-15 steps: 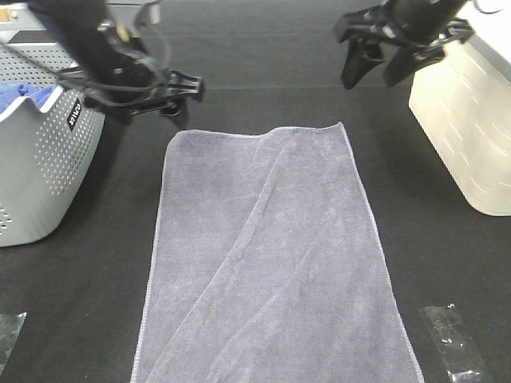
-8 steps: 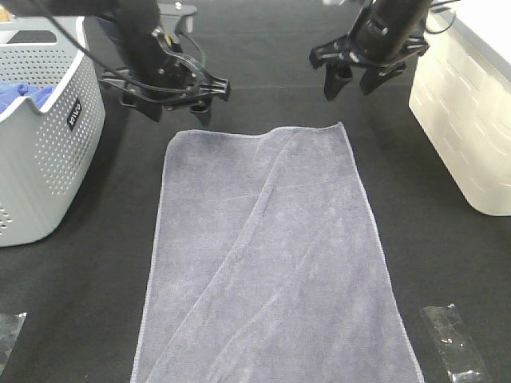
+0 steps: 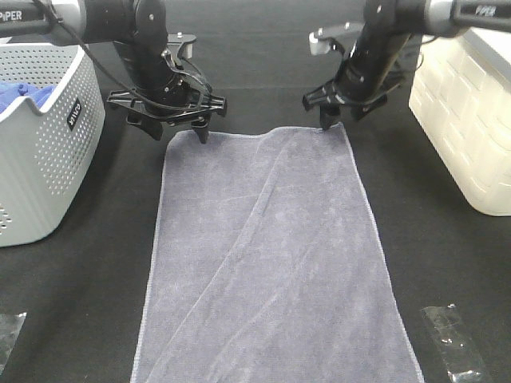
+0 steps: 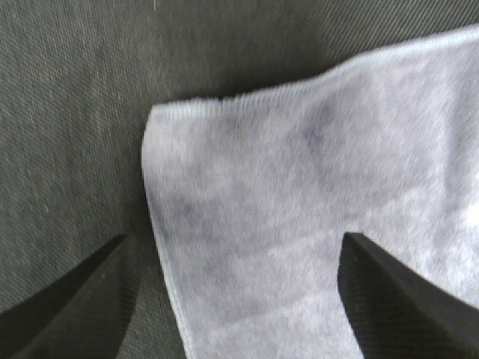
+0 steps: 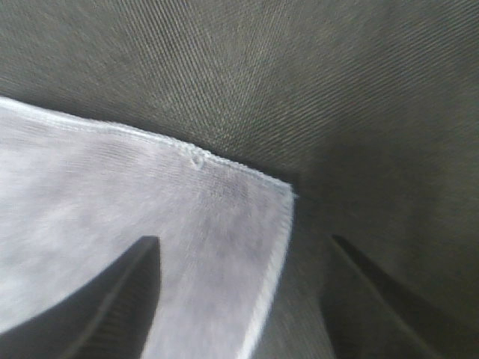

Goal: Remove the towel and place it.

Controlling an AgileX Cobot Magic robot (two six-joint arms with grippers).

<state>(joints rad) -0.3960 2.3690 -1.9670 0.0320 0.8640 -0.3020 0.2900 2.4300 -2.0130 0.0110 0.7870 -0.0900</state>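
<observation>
Left tool (image 3: 180, 132) wide over towel (image 3: 271, 255), black tabletop (image 3: 447, 263)

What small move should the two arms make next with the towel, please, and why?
Probably lower both and close. The left tool and right tool stand open, each straddling a far corner of the towel, which lies flat and ungripped.

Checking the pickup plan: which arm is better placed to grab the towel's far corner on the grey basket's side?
Left. The left gripper, open, hovers over that corner of the towel, its fingers straddling it. The right gripper is at the opposite far corner, by the cream bin.
</observation>
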